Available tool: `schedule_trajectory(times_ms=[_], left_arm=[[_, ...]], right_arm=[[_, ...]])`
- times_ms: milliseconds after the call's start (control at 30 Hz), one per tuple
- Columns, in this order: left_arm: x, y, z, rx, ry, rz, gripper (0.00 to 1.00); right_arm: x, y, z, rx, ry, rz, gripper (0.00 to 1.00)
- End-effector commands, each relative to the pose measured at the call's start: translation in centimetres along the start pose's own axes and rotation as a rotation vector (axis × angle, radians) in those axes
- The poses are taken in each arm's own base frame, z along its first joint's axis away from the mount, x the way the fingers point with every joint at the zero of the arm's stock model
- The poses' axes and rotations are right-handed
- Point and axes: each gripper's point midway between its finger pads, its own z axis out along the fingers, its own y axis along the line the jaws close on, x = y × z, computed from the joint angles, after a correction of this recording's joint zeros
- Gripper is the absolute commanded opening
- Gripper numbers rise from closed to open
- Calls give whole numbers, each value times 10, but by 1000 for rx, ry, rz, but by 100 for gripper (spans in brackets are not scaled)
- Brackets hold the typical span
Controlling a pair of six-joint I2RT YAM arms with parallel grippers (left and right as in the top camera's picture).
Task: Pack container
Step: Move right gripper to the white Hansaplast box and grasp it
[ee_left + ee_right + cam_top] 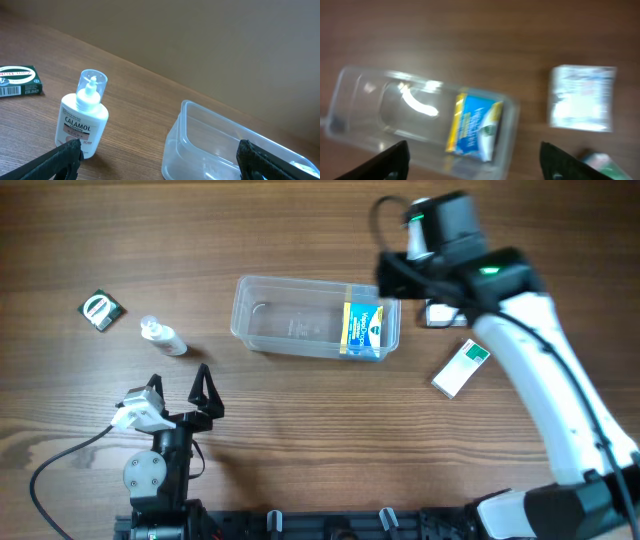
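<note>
The clear plastic container [290, 318] lies at the table's middle with a blue and yellow box [363, 328] in its right end. It also shows in the left wrist view [220, 145] and the right wrist view [380, 107], where the box [474, 125] lies inside. My right gripper [476, 159] is open and empty, held above the container's right end. My left gripper [180, 388] is open and empty near the front left, just below a small white Calamol bottle [165, 337], also in the left wrist view [84, 120].
A dark green box [102, 310] lies at the far left, also in the left wrist view [19, 87]. A white and green box [460, 367] lies right of the container. A small white packet [582, 97] lies under my right arm.
</note>
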Motion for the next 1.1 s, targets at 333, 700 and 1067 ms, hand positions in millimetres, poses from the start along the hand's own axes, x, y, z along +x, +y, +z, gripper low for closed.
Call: schedule_trajectory(times_ms=[333, 700, 1067], left_arm=[[1, 4, 0, -15, -1, 1, 100], [1, 4, 0, -15, -1, 1, 100], [1, 4, 0, -15, -1, 1, 100]], right_arm=[[5, -122, 84, 177, 159, 45, 100], [32, -138, 167, 187, 270, 10, 100], [50, -163, 180, 227, 323, 68, 100]])
